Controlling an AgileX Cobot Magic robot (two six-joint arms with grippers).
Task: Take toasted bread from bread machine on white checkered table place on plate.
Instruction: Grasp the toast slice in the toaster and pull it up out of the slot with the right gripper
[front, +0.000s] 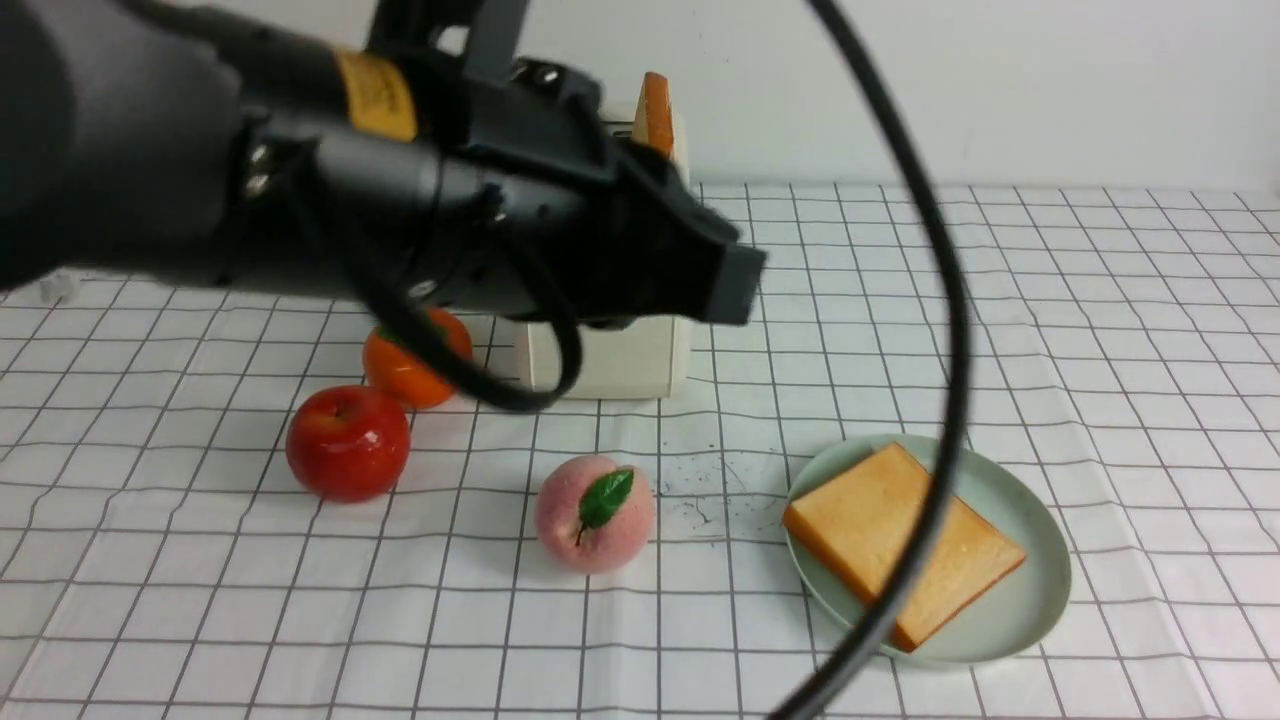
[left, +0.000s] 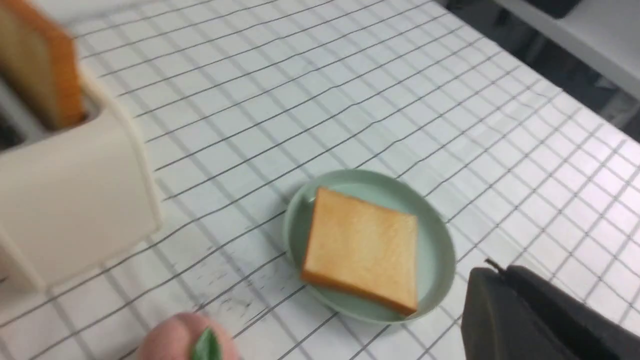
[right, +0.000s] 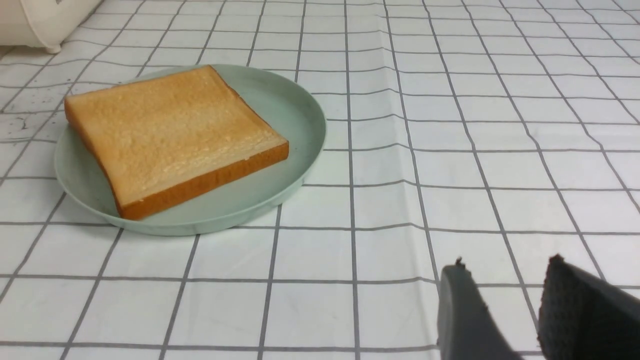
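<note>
While one slice (front: 900, 545) lay on the plate (front: 1035, 600), the left pincer (front: 738, 285) (shut) hung by the toaster (front: 620, 360), where clamping the second slice (front: 655, 112) was judged next; the right pincer (right: 506, 262) sat slightly apart, empty.

Brightly, evenly lit from above, with only soft pale shadows beneath the plate (right: 307, 120) and peach (front: 594, 515), heavy motion blur across the left arm (front: 400, 200) in front and the bread machine (left: 75, 200) in the left wrist view, crisp in the right wrist view.
</note>
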